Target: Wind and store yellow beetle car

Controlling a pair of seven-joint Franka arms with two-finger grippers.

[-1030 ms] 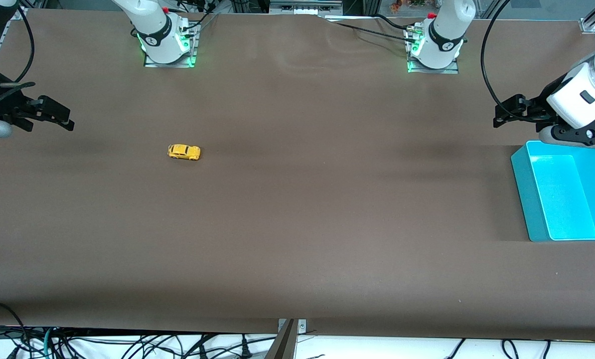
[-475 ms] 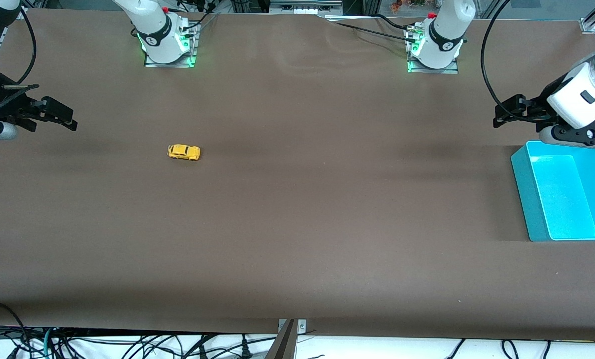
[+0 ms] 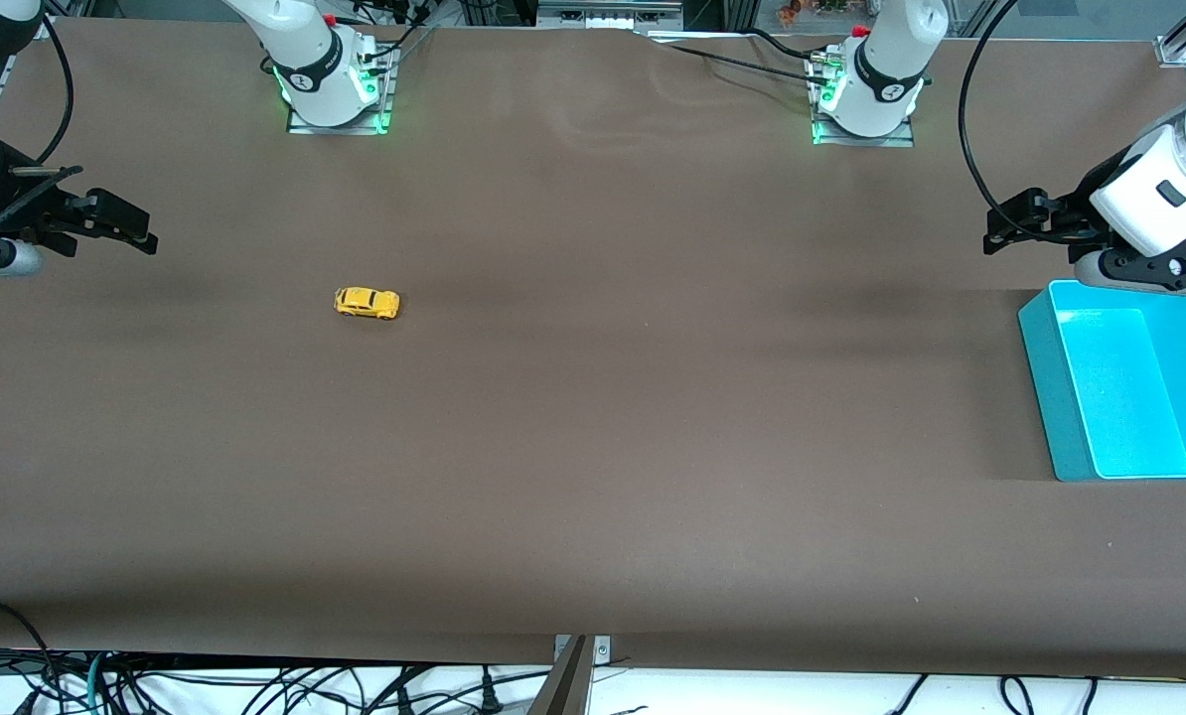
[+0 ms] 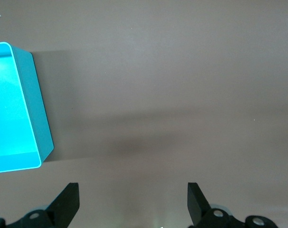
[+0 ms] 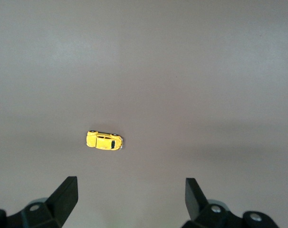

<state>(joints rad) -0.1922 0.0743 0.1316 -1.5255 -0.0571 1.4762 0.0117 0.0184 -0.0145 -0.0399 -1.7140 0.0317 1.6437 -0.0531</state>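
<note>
The yellow beetle car (image 3: 367, 303) sits on its wheels on the brown table, toward the right arm's end; it also shows in the right wrist view (image 5: 104, 140). My right gripper (image 3: 141, 236) is open and empty, up in the air over the table's right-arm end, apart from the car. Its fingertips (image 5: 65, 190) show at the edge of the right wrist view. My left gripper (image 3: 992, 234) is open and empty, over the table beside the cyan bin (image 3: 1050, 328). The bin's wall (image 4: 37, 109) shows in the left wrist view.
The cyan bin stands empty at the left arm's end of the table. The two arm bases (image 3: 335, 94) (image 3: 866, 99) stand along the edge farthest from the front camera. Cables hang below the table's near edge (image 3: 593, 650).
My right gripper has moved slightly toward the car. The car, the bin and the left arm have not moved.
</note>
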